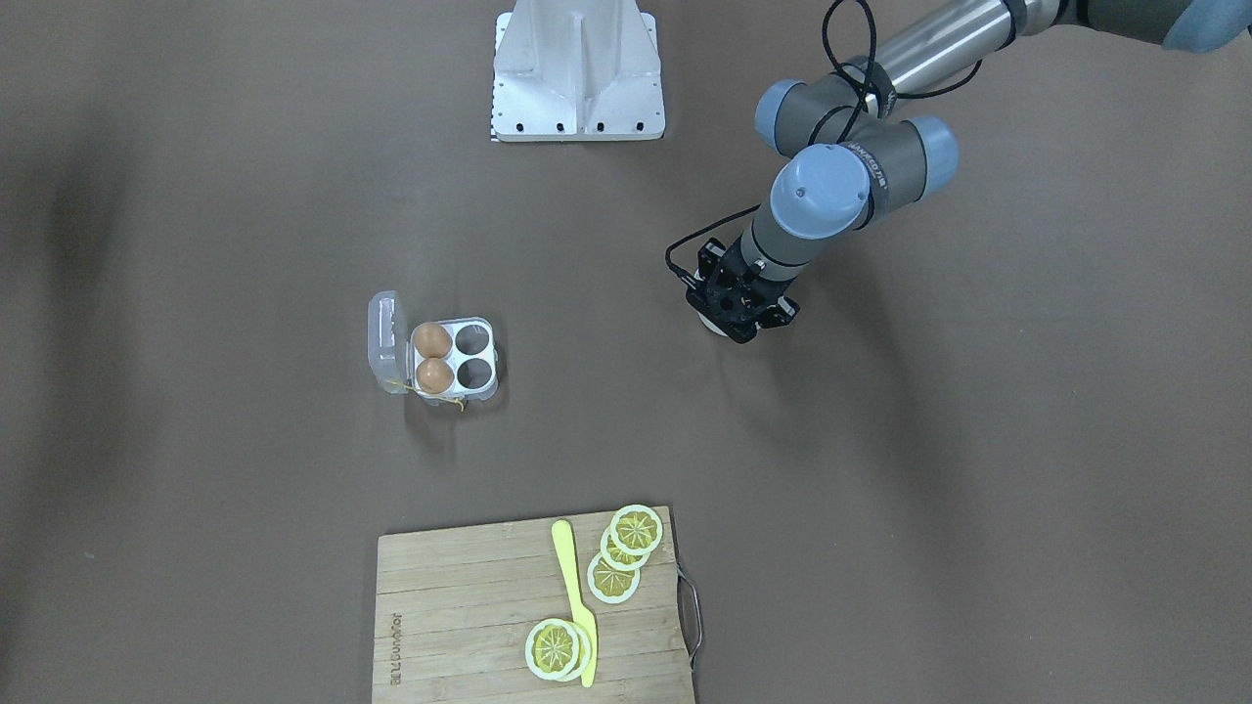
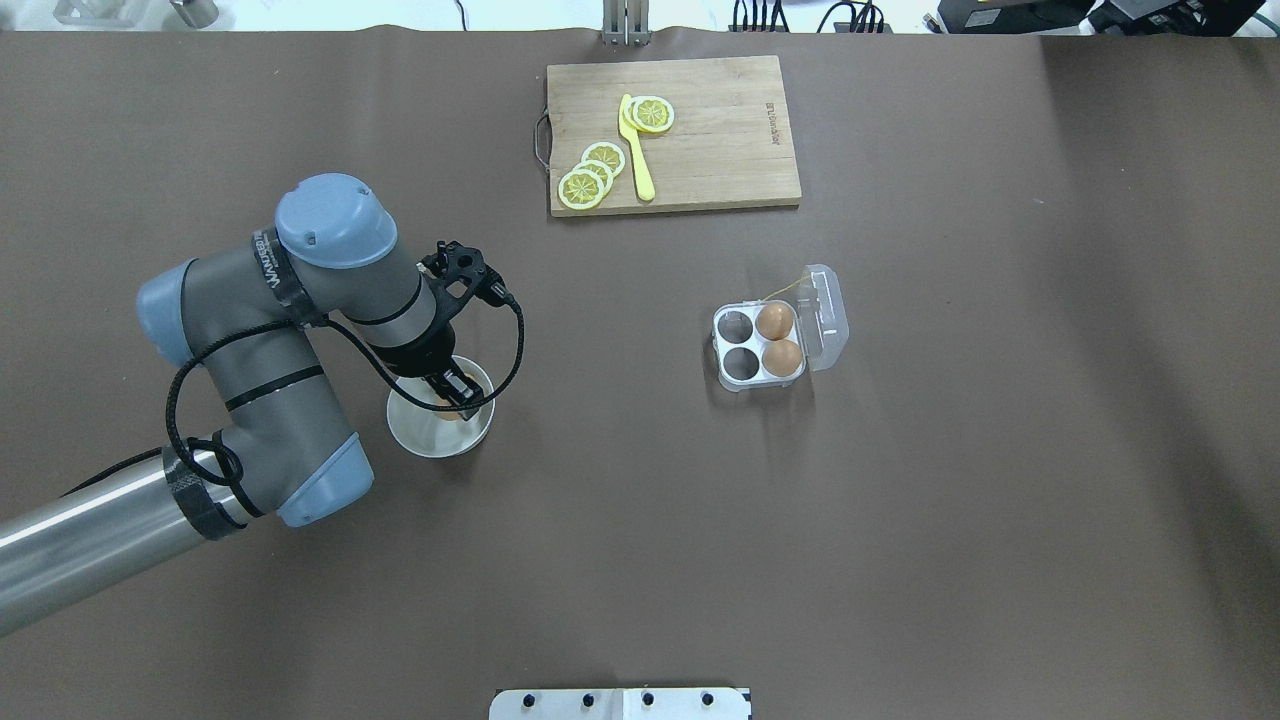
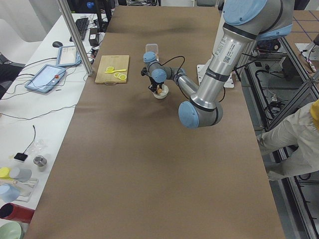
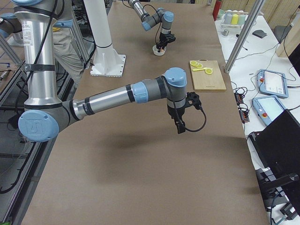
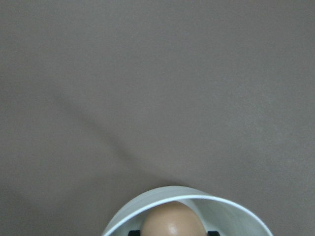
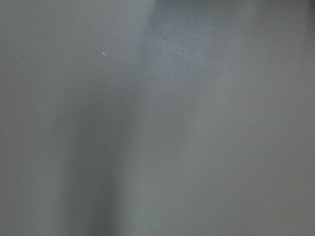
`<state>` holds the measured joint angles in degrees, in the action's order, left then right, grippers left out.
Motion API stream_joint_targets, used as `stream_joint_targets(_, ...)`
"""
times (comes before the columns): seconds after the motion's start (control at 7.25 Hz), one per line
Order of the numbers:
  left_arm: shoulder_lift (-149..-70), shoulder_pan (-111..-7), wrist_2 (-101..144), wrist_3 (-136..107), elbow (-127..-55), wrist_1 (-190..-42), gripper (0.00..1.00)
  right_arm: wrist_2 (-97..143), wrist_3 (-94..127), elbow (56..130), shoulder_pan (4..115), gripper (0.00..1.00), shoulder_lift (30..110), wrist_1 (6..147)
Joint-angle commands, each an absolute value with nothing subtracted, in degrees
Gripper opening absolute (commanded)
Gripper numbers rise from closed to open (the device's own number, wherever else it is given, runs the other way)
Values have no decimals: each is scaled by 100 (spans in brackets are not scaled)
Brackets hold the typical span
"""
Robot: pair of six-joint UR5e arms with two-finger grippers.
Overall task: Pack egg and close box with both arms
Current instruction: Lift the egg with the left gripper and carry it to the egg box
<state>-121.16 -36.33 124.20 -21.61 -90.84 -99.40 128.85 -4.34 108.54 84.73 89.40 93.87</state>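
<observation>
My left gripper (image 2: 455, 392) reaches down into the round white bowl (image 2: 420, 440). In the left wrist view its fingertips sit tight against both sides of a light-brown egg (image 5: 172, 221) low inside the bowl (image 5: 197, 198). The box (image 2: 722, 345) stands open at centre right, lid (image 2: 828, 315) folded back, with two eggs (image 2: 778, 340) in the cells nearest the lid and two cells empty. It also shows in the front view (image 1: 479, 386). My right gripper (image 4: 180, 124) hangs above bare table in the right side view only; I cannot tell whether it is open.
A wooden cutting board (image 2: 720, 130) with lemon slices (image 2: 590, 175) and a yellow knife (image 2: 636, 150) lies at the far side. The white metal base (image 1: 577, 73) stands at the robot's edge. Brown table lies between bowl and box.
</observation>
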Motion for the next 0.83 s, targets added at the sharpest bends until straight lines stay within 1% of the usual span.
stream_joint_targets(0.0, -12042, -3708, 12463, -2162, -9560, -9836, 17, 12885, -431, 10881, 8473, 100, 8947, 9387)
stream_joint_targets(0.28, -12119, -4111, 12909, -2101, -10114, -8934, 16, 12972, -422, 10881, 8473, 100, 8947, 9387)
stream_joint_targets(0.41, -12425, -4235, 12981, -2101, -10064, -8912, 16, 13007, -422, 10898, 8473, 100, 8965, 9387)
stream_joint_targets(0.69, -13319, -4245, 12981, -2188, -9373, -8991, 15, 13139, -413, 10907, 8473, 100, 8982, 9387)
